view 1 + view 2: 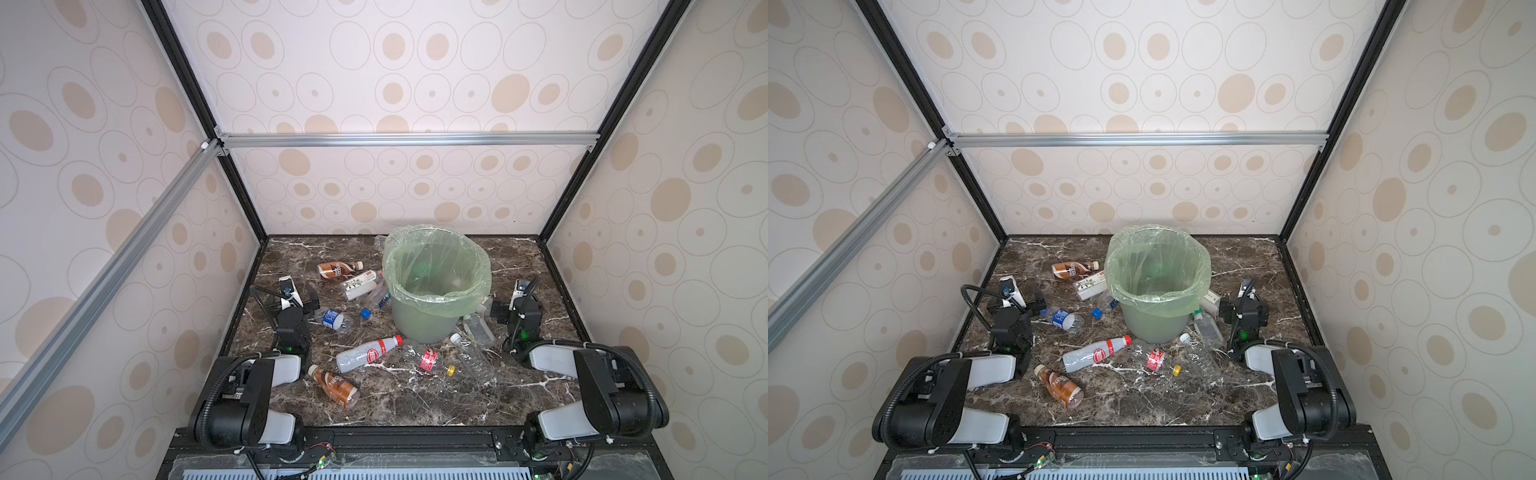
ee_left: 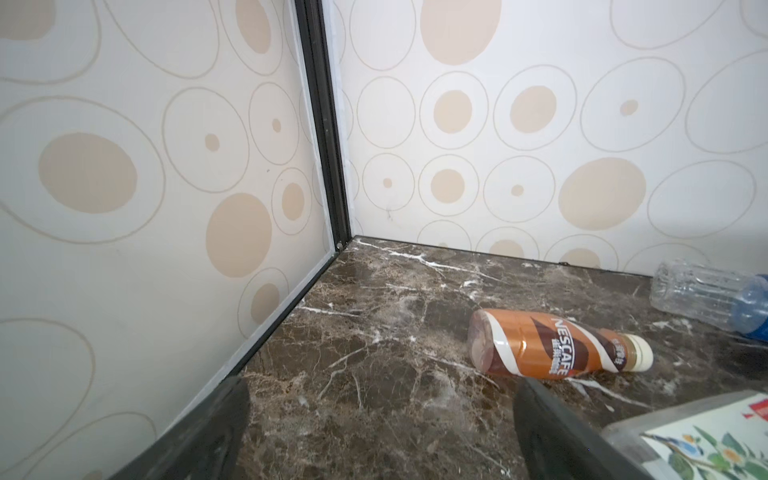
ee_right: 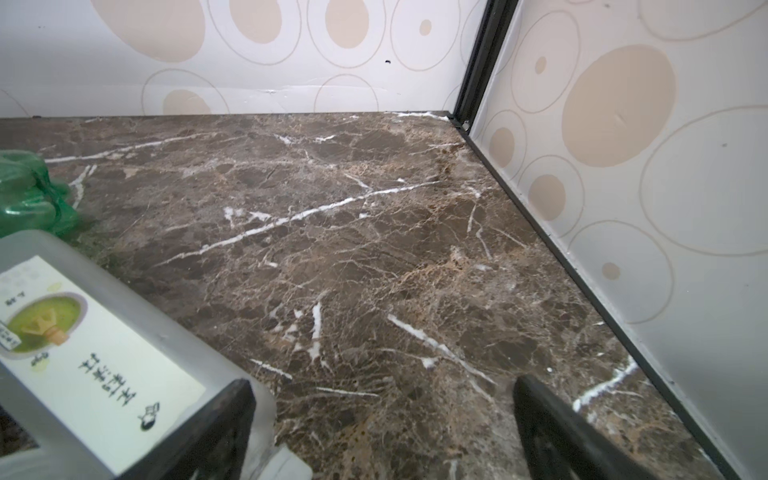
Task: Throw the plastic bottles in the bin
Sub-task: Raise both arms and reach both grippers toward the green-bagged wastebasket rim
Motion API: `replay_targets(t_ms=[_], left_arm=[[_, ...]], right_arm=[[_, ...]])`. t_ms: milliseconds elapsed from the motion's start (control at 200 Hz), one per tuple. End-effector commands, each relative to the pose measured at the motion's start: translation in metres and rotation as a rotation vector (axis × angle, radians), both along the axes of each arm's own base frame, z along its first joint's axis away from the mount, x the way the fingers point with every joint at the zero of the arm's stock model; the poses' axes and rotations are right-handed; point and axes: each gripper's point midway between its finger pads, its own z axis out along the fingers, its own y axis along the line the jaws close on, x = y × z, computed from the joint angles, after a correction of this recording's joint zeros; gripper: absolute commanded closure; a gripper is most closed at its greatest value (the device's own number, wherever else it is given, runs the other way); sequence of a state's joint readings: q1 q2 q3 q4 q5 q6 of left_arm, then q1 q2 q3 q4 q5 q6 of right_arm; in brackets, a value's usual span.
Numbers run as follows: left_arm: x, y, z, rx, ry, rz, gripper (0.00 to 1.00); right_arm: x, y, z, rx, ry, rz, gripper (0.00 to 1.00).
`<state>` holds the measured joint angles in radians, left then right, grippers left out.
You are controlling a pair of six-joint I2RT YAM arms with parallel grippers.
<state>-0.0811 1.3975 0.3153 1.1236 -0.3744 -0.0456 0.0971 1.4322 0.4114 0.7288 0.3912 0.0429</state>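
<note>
Top views, front edge first: a near brown-labelled bottle (image 1: 334, 387) lies on its side on the dark marble worktop (image 1: 415, 403), close to the left arm's base. Just past it is a red-capped bottle (image 1: 368, 353), white body, red label, also on its side. To its right are a crushed red-label bottle (image 1: 428, 359), a loose yellow cap (image 1: 450, 370), then a clear white-capped bottle (image 1: 473, 359) lying flat. Farther in on the right, a second clear bottle (image 1: 478, 329) lies just beside the bin's foot. Left of centre lies a crushed blue-label bottle (image 1: 334, 320), with a loose blue cap (image 1: 365, 313) near it. Left pincer (image 2: 378, 390): jaws wide apart, holding nothing, well above bare worktop at the left side. Right pincer (image 3: 382, 384): jaws wide apart too, empty. One of its fingers sits right at a matcha-label bottle (image 3: 95, 353); I cannot tell whether they touch. The bin (image 1: 419, 326), pale green with a bag folded over the rim, stands upright mid-worktop toward the back. At its left flank a leaf-label bottle (image 1: 359, 284) lies flat, and beyond that a far brown-labelled bottle (image 1: 338, 269). Left wrist view shows a clear blue-banded bottle (image 2: 706, 295) farther off than that brown one. Right wrist view catches a crumpled green bottle (image 3: 29, 195) on the worktop beyond the matcha-label one. Every bottle noted lies outside the bin.
</note>
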Motion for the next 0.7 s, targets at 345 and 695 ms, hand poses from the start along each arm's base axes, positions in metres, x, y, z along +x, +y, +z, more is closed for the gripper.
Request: replay_targets(t_ms=[345, 695], left_arm=[[-0.003, 0.002, 0.045, -0.229, 0.028, 0.069, 0.01], [0.015, -0.045, 0.085, -0.319, 0.128, -0.145, 0.01]], right_arm=[[-0.017, -0.039, 0.019, 0.075, 0.112, -0.347, 0.0], [-0.011, -0.043, 0.062, 0.073, 0.274, -0.318, 0.0]])
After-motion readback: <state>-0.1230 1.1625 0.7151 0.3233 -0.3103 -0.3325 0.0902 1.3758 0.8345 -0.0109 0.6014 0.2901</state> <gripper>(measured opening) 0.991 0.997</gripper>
